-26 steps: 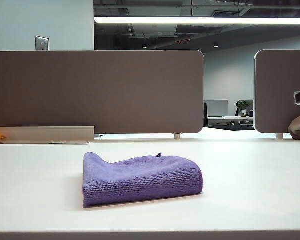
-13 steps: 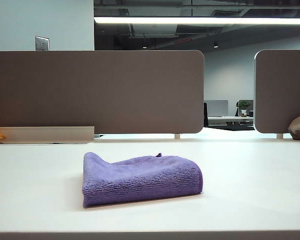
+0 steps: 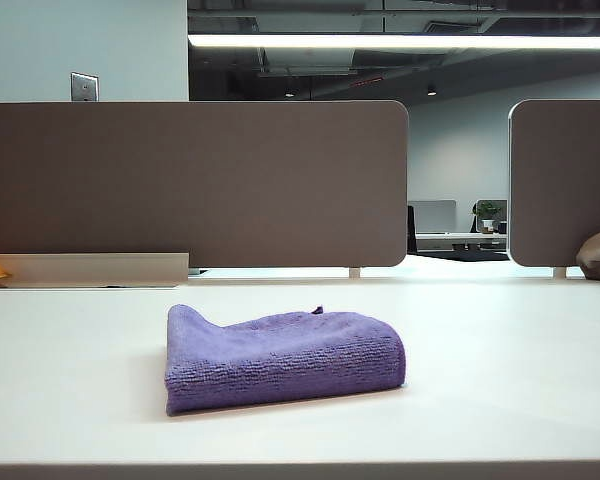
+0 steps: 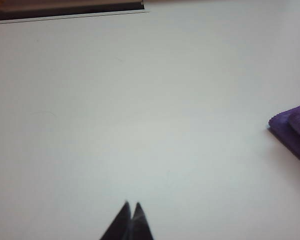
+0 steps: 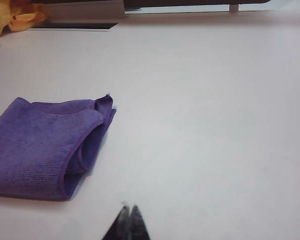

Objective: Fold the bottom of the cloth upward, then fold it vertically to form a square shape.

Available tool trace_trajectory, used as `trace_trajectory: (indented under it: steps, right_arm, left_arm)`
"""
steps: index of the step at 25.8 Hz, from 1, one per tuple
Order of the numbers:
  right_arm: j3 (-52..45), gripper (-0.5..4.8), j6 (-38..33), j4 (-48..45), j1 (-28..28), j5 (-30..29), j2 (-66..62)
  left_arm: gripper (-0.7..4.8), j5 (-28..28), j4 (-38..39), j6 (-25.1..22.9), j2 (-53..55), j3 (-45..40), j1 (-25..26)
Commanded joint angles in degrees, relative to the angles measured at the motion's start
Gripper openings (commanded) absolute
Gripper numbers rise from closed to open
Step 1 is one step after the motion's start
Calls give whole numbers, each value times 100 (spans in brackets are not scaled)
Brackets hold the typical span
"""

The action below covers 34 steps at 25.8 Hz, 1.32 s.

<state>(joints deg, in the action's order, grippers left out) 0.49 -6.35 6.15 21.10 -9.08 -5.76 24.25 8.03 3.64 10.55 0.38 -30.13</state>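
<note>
Right wrist view: the purple fuzzy microfiber cloth [image 5: 42,145] lies folded on the white counter [image 5: 215,100], nearer the right gripper [image 5: 128,210] than the left gripper [image 4: 131,207]; both grippers are clenched, empty, clear of it.

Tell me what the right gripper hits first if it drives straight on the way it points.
Probably just bare table. The right gripper is shut and empty, and the cloth lies off to one side of its line, not touching. The partition foot stands far beyond; depth is unclear.
</note>
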Motion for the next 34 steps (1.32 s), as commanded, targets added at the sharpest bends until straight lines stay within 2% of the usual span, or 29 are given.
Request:
trace_trajectory:
  steps: [1, 6, 10, 13, 14, 16, 21, 34]
  right_arm:
    - [-2, 0, -4, -39, 4, 17, 0]
    - [-2, 0, -4, -37, 4, 17, 0]
    - [-2, 0, -4, -37, 4, 15, 0]
    - [-2, 0, -4, -37, 2, 20, 0]
    - [-2, 0, 44, -37, 2, 20, 0]
    - [-2, 0, 52, -37, 2, 20, 0]
    - [-2, 0, 50, -37, 2, 15, 0]
    - [-2, 0, 50, -37, 2, 17, 0]
  left_arm:
    - [-6, 20, -181, -22, 7, 2, 9]
    - [-6, -70, -557, -11, 4, 15, 7]
    - [-6, -916, -710, -109, 4, 11, 7]
    - [-6, -1714, -645, -529, 4, 2, 7]
    - [-6, -2173, -619, -804, 4, 2, 7]
    - [-6, -2479, -579, -942, 4, 2, 7]
    - [-6, -2535, -330, -916, 4, 2, 7]
    - [-5, -2540, -424, -918, 4, 4, 7]
